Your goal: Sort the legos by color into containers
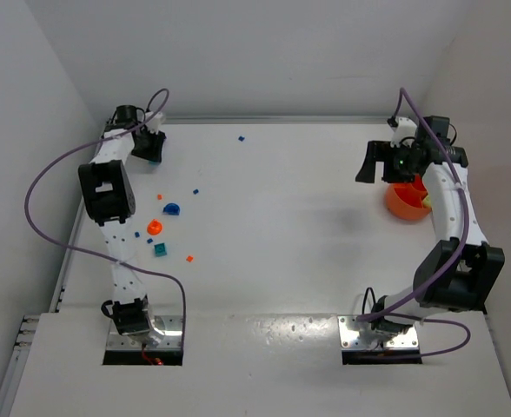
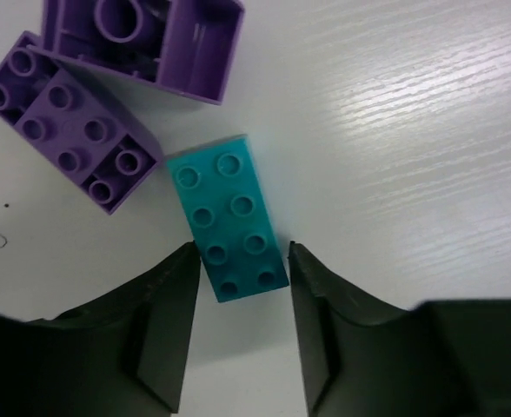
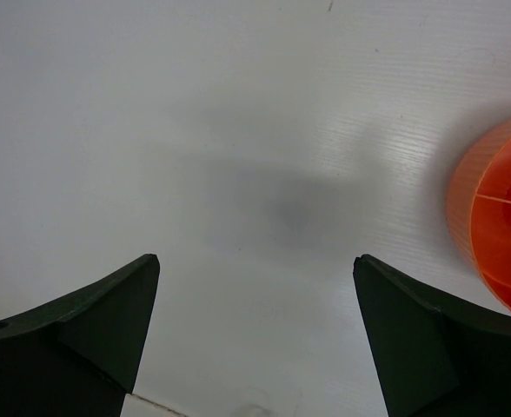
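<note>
Left gripper (image 2: 242, 252) straddles the near end of the teal lego (image 2: 229, 217), fingers hard by its long sides. Clamped or not, I can't tell. Pick-up step, I'd say: a firm pinch, then lift. It lies studs up on the table (image 2: 412, 130), long axis running away from the jaws, leaning left toward a purple lego (image 2: 69, 130).

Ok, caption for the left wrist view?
Left tool straddling the near end of a teal brick, two purple bricks beyond.
</note>
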`<move>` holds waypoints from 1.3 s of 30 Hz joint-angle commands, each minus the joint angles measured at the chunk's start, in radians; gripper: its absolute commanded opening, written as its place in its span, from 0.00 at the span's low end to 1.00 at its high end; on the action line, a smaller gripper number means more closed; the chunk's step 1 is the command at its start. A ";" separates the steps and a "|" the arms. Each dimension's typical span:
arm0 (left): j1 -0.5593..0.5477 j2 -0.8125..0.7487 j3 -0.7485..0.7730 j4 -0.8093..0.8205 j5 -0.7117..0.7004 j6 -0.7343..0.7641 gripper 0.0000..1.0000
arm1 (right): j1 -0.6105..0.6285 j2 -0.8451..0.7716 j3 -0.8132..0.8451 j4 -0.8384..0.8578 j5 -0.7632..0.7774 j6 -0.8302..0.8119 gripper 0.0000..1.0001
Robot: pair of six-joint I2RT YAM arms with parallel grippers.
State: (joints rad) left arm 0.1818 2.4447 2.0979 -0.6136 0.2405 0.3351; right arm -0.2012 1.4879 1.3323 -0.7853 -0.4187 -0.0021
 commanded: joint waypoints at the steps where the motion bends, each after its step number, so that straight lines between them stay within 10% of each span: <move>1: -0.013 -0.015 -0.013 0.015 -0.003 0.028 0.49 | -0.004 -0.008 0.042 0.006 0.003 -0.026 0.93; 6: -0.013 -0.148 -0.206 0.015 0.062 0.067 0.28 | -0.004 -0.026 0.062 -0.014 -0.060 -0.026 0.93; 13: -0.059 -0.598 -0.585 0.083 0.270 0.094 0.25 | 0.014 -0.072 0.041 -0.086 -0.326 0.054 0.92; 20: -0.409 -1.044 -0.812 0.130 0.290 -0.023 0.25 | 0.054 -0.133 -0.099 0.084 -0.621 0.348 0.89; 27: -0.723 -1.055 -0.728 0.143 0.235 -0.185 0.25 | 0.127 -0.113 -0.041 0.159 -0.644 0.404 0.89; 39: -0.861 -0.892 -0.544 0.133 0.192 -0.188 0.25 | 0.253 0.003 0.004 0.179 -0.640 0.404 0.89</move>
State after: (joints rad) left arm -0.6445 1.5574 1.4925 -0.4931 0.4370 0.1555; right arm 0.0326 1.4540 1.3060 -0.6361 -1.0412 0.3962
